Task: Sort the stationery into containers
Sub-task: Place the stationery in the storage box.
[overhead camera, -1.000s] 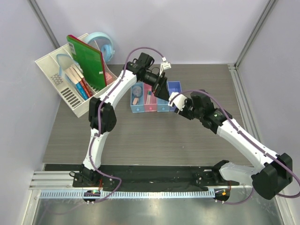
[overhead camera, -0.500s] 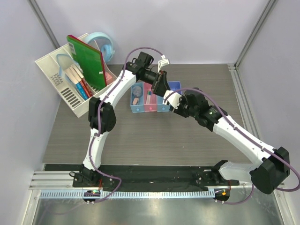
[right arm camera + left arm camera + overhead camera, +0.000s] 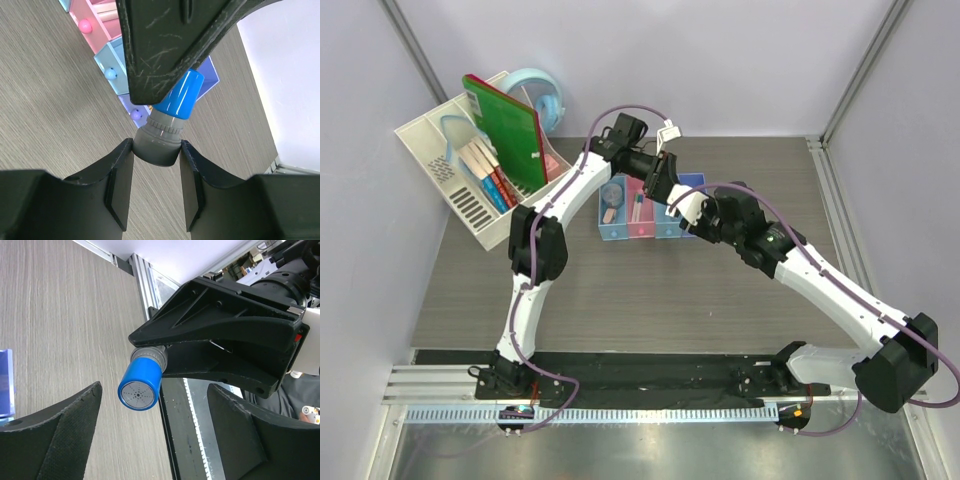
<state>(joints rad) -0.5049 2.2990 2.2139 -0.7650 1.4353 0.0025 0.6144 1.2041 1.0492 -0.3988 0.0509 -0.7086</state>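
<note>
Right jaws tight on blue-grey cylinder [image 3: 170,117], left jaws wide apart at its blue end, both above the bins [image 3: 616,234]

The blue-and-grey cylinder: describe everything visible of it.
A stubby, plastic-looking cylinder with a glossy blue cap, a ridged grey collar and a grey body. The face of its blue end is a pale disc dotted with small holes. The right pincer clamps the grey body, holding it tilted above the table. The left pincer stands open astride the blue end, not touching it.
</note>
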